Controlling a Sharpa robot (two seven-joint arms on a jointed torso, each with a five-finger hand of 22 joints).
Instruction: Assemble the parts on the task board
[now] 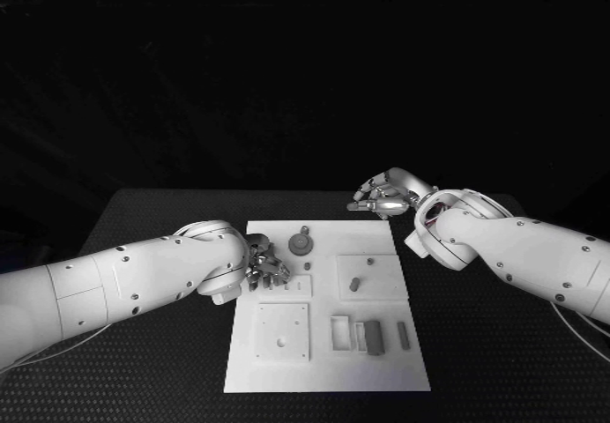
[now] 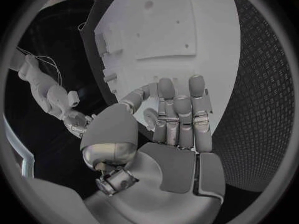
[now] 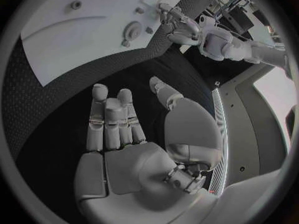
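Note:
The white task board lies mid-table. On it are a round grey part, a short peg, a dark block and a slim bar. My left hand hovers over the board's left edge beside some small pieces. Its fingers reach out side by side with the thumb tip against the index finger, and I see nothing in them. My right hand hangs over the black table just past the board's far right corner. Its palm is bare and its fingers are partly bent.
Two raised square plates and a white frame sit on the board. Black textured table surrounds it on all sides. From the right wrist, the board and the left hand lie ahead.

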